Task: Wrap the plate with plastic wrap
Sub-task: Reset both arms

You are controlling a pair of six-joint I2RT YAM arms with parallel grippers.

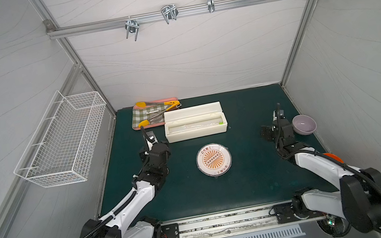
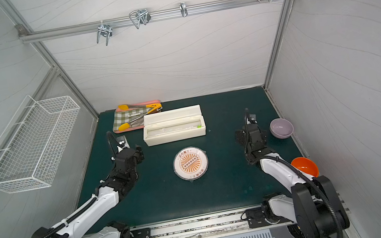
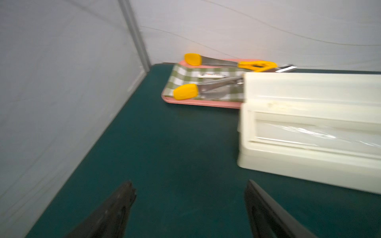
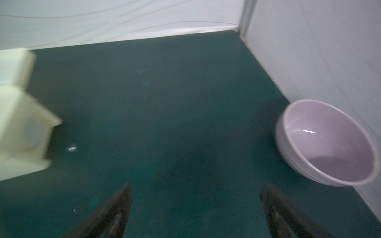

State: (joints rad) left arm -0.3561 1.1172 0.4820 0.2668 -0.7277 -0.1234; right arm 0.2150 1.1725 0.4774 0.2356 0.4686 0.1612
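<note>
A dark green tabletop (image 1: 248, 188) is seen in both top views, with a white wire basket (image 1: 64, 140) mounted on the wall beyond its left edge. A long cream dispenser box (image 1: 196, 126) is laid toward the far edge with its lid open, and plastic wrap (image 3: 305, 133) is seen inside it. A green-checked tray (image 1: 143, 115) is set at the far left corner, touching the box. The plate (image 1: 213, 159) is laid flat at the middle of the tabletop, apart from the box, and a thin glossy film appears to be drawn over it. A pale purple bowl (image 1: 304, 124) is placed at the right edge and an orange bowl (image 2: 305, 167) nearer the front, partly hidden by the right arm. Yellow-tipped tongs (image 1: 157, 114) are laid on the tray. The left gripper (image 3: 189, 185) is held near the box's left end, jaws apart with nothing between them. The right gripper (image 4: 196, 185) is held just beside the purple bowl, jaws spread wide and likewise empty.
</note>
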